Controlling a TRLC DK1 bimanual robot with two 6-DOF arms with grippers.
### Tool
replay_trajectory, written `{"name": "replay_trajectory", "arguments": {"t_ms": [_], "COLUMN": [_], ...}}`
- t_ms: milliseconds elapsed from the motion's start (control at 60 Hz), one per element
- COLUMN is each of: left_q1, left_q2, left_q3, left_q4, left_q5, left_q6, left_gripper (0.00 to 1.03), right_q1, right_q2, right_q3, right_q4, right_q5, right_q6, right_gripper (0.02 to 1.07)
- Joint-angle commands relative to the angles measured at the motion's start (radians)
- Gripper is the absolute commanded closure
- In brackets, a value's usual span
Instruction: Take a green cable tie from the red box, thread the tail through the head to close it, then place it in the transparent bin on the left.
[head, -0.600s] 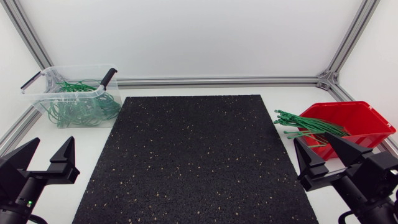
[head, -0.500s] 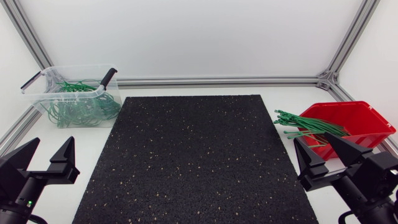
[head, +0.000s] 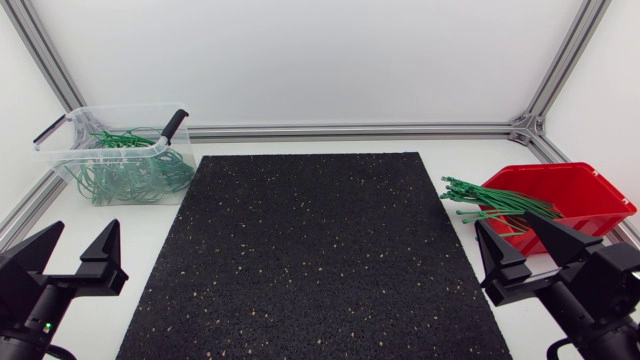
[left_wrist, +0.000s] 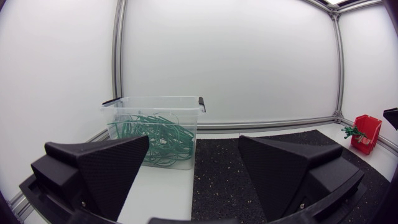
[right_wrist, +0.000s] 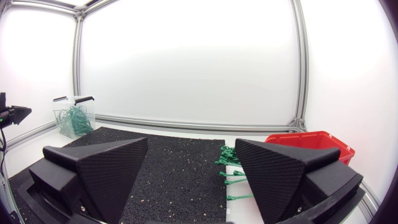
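Note:
The red box (head: 566, 197) stands at the right of the table, with a bundle of green cable ties (head: 490, 205) sticking out over its left rim. My right gripper (head: 521, 243) sits open just in front of it, nothing between its fingers. In the right wrist view the ties (right_wrist: 229, 159) lie ahead of the open fingers and the red box (right_wrist: 311, 142) stands beyond the right finger. At the far left is the transparent bin (head: 118, 152), holding several closed green ties. My left gripper (head: 73, 251) rests open near the front left corner; the bin (left_wrist: 155, 129) stands ahead of it.
A black speckled mat (head: 315, 250) covers the middle of the table between the two arms. Aluminium frame rails (head: 350, 130) run along the back edge and up the corners. White tabletop shows on both sides of the mat.
My right gripper has shifted very slightly to the right and down. Nothing else has moved.

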Motion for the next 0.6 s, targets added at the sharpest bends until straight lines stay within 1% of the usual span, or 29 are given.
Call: {"name": "replay_trajectory", "arguments": {"t_ms": [0,267,417,583], "left_q1": [-0.005,-0.004,-0.004,-0.001], "left_q2": [-0.004,-0.004,-0.004,-0.004], "left_q3": [-0.041,-0.041,-0.041,-0.041], "left_q4": [-0.015,-0.015,-0.015,-0.015], "left_q5": [0.005,0.005,0.005,0.007], "left_q6": [-0.013,-0.013,-0.015,-0.013], "left_gripper": [0.03,0.03,0.03,0.03], "right_q1": [-0.014,-0.084,-0.155,-0.235], "right_q2": [0.005,0.206,0.346,0.49], "right_q3": [0.075,0.27,0.389,0.503], "right_q4": [-0.009,-0.058,-0.11,-0.188], "right_q5": [0.009,0.01,-0.007,-0.082], "right_q6": [-0.009,-0.009,-0.009,-0.024], "right_gripper": [0.05,0.05,0.06,0.06]}}
